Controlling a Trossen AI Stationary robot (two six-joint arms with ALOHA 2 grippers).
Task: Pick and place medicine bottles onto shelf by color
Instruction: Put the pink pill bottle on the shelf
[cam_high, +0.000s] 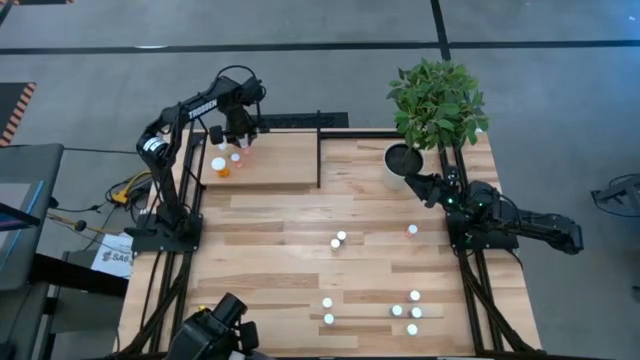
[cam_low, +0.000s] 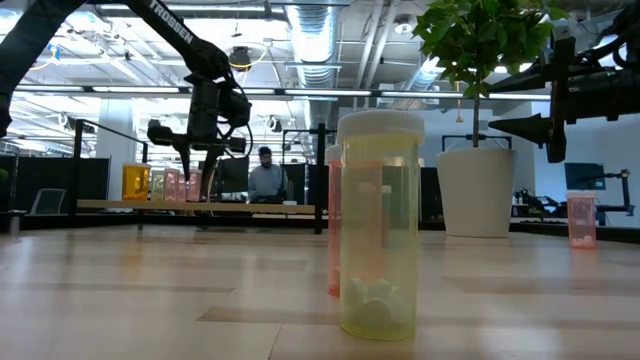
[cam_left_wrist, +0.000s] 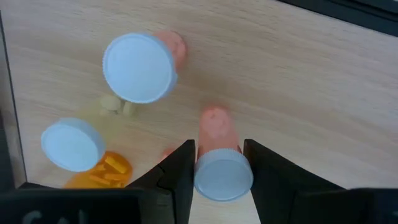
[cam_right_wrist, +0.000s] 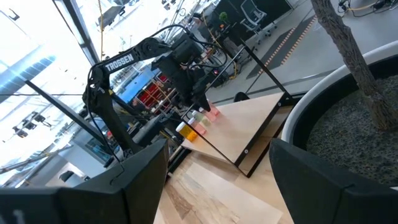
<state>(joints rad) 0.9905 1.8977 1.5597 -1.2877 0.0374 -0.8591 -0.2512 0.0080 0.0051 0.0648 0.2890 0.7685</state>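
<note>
The shelf (cam_high: 285, 165) stands at the table's far left. My left gripper (cam_high: 243, 137) points down over its left part, shut on a pink white-capped bottle (cam_left_wrist: 219, 134). Beside it on the shelf stand another pink bottle (cam_left_wrist: 140, 65) and an orange one (cam_left_wrist: 78, 149). Several more bottles stand on the table, two near the middle (cam_high: 338, 240), one pink at the right (cam_high: 411, 230) and several near the front (cam_high: 405, 312). My right gripper (cam_high: 415, 186) is open and empty beside the white plant pot (cam_high: 400, 160). My left gripper has the pink bottle's white cap (cam_left_wrist: 224, 177) between its two fingers (cam_left_wrist: 180, 171), one on each side. The fingers come from above, pointing down. The bottle is upright, and its base seems to rest on the shelf board (cam_left_wrist: 311, 74).
The shelf has black rods and an upright divider (cam_high: 319, 150). The potted plant (cam_high: 437, 100) stands at the far right corner. In the low view a yellow bottle (cam_low: 380, 225) stands close to the camera. A person (cam_low: 265, 175) sits beyond the table.
</note>
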